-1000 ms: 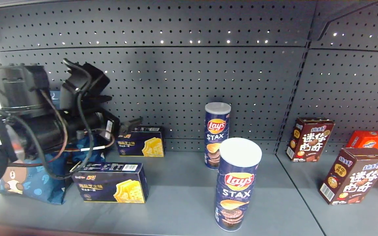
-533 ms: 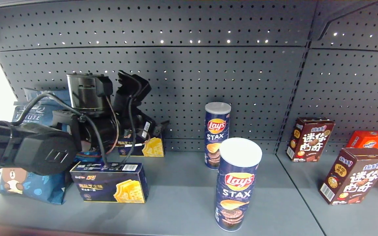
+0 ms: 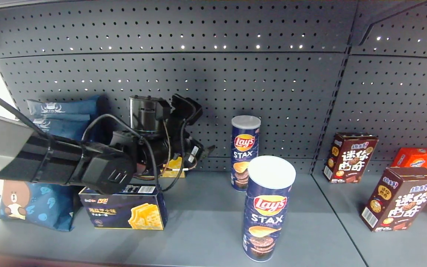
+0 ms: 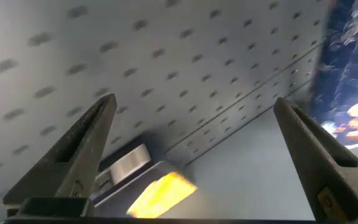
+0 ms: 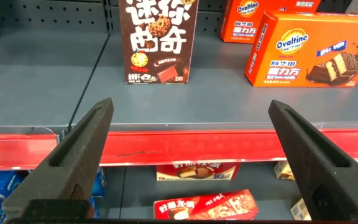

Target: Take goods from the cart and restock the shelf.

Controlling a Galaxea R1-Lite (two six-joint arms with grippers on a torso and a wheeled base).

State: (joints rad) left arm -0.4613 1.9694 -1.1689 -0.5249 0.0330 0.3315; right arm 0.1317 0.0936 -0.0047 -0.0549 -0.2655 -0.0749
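Firstly, left gripper [image 3: 203,151]: was spread wide, held nothing, sat near the back panel [image 3: 198,85].
Cracker box [image 3: 172,167]: stood at the shelf [image 3: 206,222] rear, just beside that gripper, apart from it.
Right gripper [image 5: 191,104]: was spread, empty.

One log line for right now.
left gripper open, empty, near rear cracker box | right gripper open, empty, facing brown cookie box | front chip can and rear chip can upright on shelf

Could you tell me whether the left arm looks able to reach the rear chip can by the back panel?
Probably yes: the open left gripper sits near the rear chip can, with only bare shelf between them.
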